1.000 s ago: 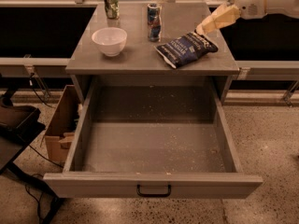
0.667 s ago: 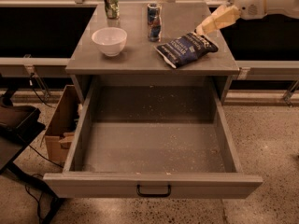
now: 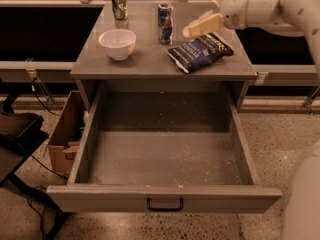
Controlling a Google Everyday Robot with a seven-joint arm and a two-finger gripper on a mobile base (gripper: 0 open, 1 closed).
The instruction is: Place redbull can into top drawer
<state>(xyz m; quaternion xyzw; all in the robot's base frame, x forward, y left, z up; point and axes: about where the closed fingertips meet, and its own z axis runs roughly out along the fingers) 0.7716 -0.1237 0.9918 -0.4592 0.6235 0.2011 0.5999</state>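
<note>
Hand (image 3: 193,29) just beside redbull can (image 3: 165,23), not touching

A workroom with the look of a robotics lab or office test area: a plain grey cabinet (image 3: 90,89) stands on a speckled, polished hard floor (image 3: 280,134), its top drawer (image 3: 100,198) pulled open toward the near side. Metal rails (image 3: 35,65) run along dark panels at the far side, loose cables (image 3: 41,98) trail down at the left, and an open cardboard box (image 3: 65,134) sits on the floor beside black furniture (image 3: 17,131). On the desk (image 3: 150,66), a redbull can (image 3: 165,23), a green-and-white can (image 3: 119,3), a white bowl (image 3: 117,43) and a dark blue snack bag (image 3: 200,50) are laid out like trial props. The robot's pale gripper (image 3: 197,26) hangs over the desk's far right, just right of the redbull can.
</note>
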